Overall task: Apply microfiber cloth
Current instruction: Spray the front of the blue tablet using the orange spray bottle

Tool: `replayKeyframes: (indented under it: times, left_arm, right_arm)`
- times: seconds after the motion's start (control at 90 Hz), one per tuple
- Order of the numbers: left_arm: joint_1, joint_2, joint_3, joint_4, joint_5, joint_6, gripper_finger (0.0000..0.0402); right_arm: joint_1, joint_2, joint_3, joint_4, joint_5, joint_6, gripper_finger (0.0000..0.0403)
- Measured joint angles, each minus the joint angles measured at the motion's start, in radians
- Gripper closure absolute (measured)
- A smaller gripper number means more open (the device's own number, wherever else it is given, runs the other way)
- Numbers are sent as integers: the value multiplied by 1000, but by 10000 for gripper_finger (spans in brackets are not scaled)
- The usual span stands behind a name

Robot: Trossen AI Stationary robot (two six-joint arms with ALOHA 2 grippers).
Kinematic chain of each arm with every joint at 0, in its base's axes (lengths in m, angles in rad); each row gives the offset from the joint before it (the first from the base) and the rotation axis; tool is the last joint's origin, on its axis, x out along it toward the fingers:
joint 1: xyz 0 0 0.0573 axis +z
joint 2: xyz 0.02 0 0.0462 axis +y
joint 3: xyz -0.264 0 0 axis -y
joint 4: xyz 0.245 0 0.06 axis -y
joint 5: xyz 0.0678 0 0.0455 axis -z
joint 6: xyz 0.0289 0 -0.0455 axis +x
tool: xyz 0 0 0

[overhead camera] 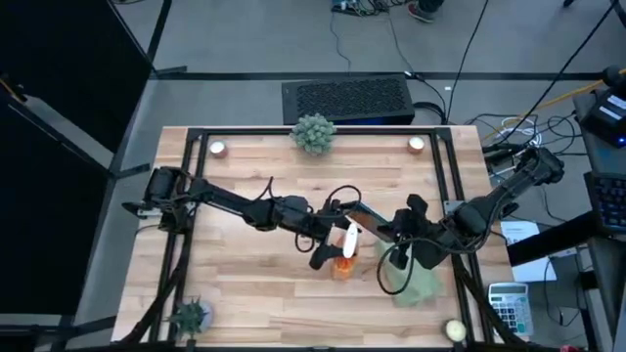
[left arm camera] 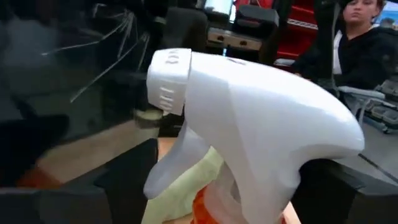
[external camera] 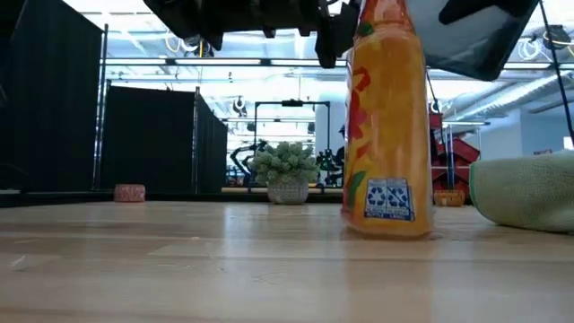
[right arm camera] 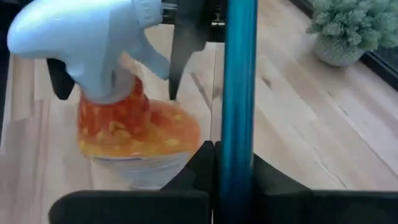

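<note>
- The left pincer (overhead camera: 337,256) is at the white trigger head of an orange spray bottle (external camera: 387,135) standing mid-worktop (overhead camera: 254,284); whether it grips the head, I cannot tell.
- The right pincer (overhead camera: 383,231) is clenched on a thin dark phone (right arm camera: 239,93) held edge-on, just beside the bottle.
- The microfiber cloth (overhead camera: 416,284) lies crumpled on the worktop below the right arm, near the bottle.

In the low view the spray bottle (external camera: 387,126) lost its white head above the top edge, and the microfiber cloth (external camera: 525,190) beside it ran off the right edge; both grippers near the bottle stayed too hidden to judge
</note>
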Motion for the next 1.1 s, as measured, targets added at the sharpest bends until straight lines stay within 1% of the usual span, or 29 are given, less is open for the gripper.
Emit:
replayKeyframes:
  times: [0.189, 0.256, 0.322, 0.433, 0.6, 0.733, 0.833, 0.956, 1.1]
  left_arm:
    - [0, 0, 1, -5, 0, -1, 219]
    - [0, 0, 1, -8, 0, 1, 232]
    - [0, 0, 1, -11, 0, 0, 231]
    - [0, 0, 1, -10, 0, 3, 203]
    - [8, -14, 1, -36, 7, 0, 131]
    - [18, -61, 2, -131, 17, 1, 74]
    - [22, -106, 2, -230, 18, 3, 40]
    - [22, -150, 2, -335, 15, 40, 16]
    - [22, -203, 2, -483, 5, 84, 9]
  right_arm:
    - [0, 0, 0, 0, -3, 6, 394]
    - [0, 0, 0, 0, -6, 10, 394]
    - [0, 0, 0, -1, -9, 11, 394]
    - [0, 0, 0, -3, -10, 12, 394]
    - [0, 0, 3, -16, -9, 17, 394]
    - [-2, 0, 5, -15, 4, 17, 394]
    - [-2, 0, 6, -14, 10, 17, 394]
    - [-2, -1, 7, -24, 3, 19, 394]
    - [-2, -1, 7, -27, -7, 24, 394]
